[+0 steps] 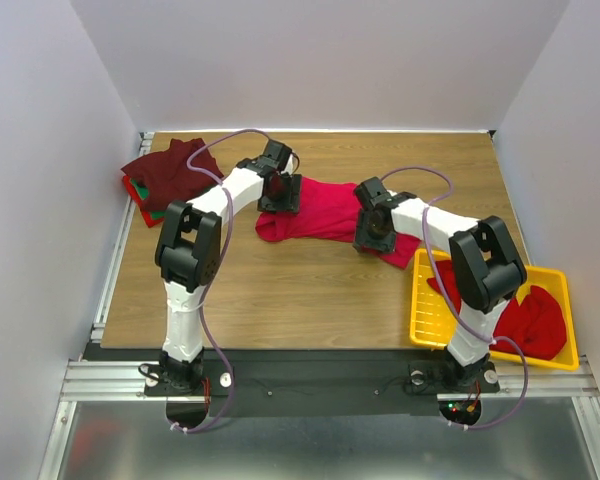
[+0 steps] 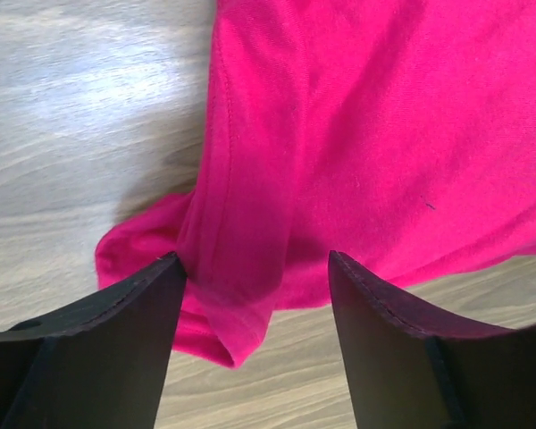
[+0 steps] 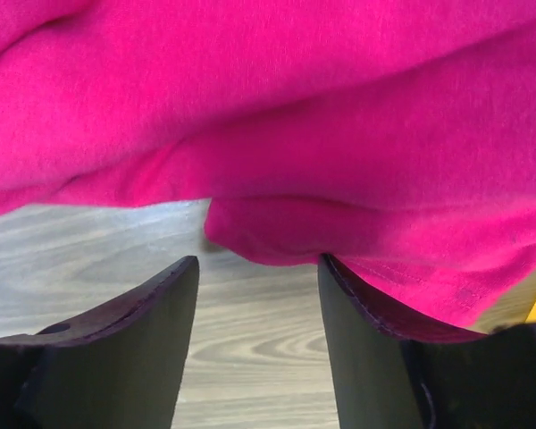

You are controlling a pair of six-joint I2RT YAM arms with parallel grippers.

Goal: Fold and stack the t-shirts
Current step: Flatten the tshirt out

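A crumpled crimson t-shirt (image 1: 320, 212) lies in the middle of the wooden table. My left gripper (image 1: 280, 196) is down at its left end and my right gripper (image 1: 373, 232) at its right end. In the left wrist view the jaws (image 2: 255, 264) stand apart, with a hanging fold of the shirt (image 2: 357, 134) between the fingertips. In the right wrist view the gripper (image 3: 259, 259) is open too, and the shirt's rolled edge (image 3: 277, 234) lies just beyond its tips, touching the right finger (image 3: 375, 357). Folded t-shirts (image 1: 166, 176), maroon on top with green and red under it, are stacked at the back left.
A yellow slotted tray (image 1: 430, 318) sits at the table's near right corner and holds more red t-shirts (image 1: 536, 320). White walls close in the table on three sides. Bare wood shows in front of the crimson shirt.
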